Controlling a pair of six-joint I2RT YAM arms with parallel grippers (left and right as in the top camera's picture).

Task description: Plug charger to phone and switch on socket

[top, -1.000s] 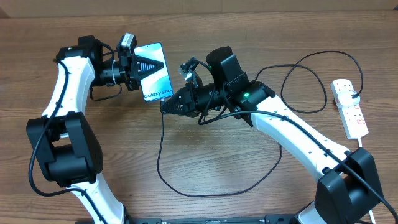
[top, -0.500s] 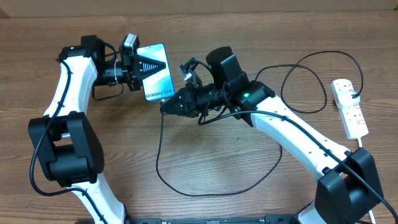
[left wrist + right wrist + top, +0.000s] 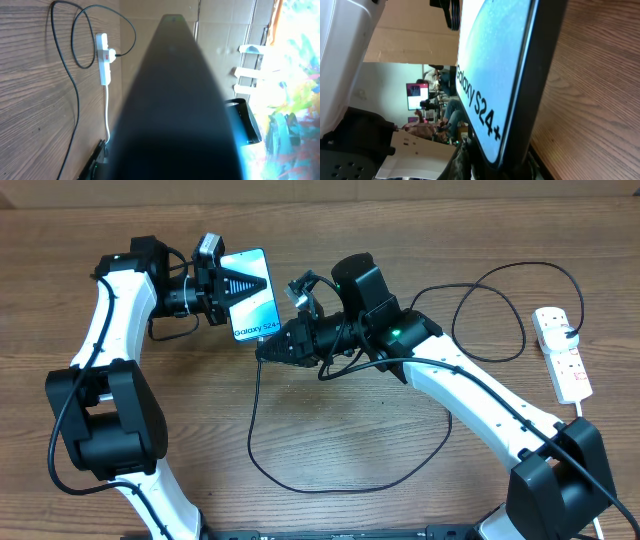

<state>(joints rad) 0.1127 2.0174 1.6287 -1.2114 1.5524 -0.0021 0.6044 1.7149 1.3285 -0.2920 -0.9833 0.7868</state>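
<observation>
A: Phone [image 3: 250, 295]?
B: Back left over the tabletop [image 3: 350, 420], screen up and tilted, with the "Galaxy S24+" end facing the middle. The left claw [image 3: 240, 285] is clamped on it. One finger lies across the screen, the other is hidden.
A: Charger [image 3: 255, 410]?
B: One end runs into the right claw [image 3: 268, 350], which is pinched closed on it. The connector tip is hidden. The claw tip is just beside the phone's text end, touching or not, can't tell. The right wrist view shows that end [image 3: 490, 75] very close, with no port visible.
A: Rest of it?
B: It drops from the claw, loops wide on the tabletop, coils once on the right and ends at the socket [image 3: 562, 355].
A: Socket where?
B: Far right, lying flat, well apart from the phone. The left wrist view catches it too [image 3: 103, 60], but a dark blur fills the middle of that view.
</observation>
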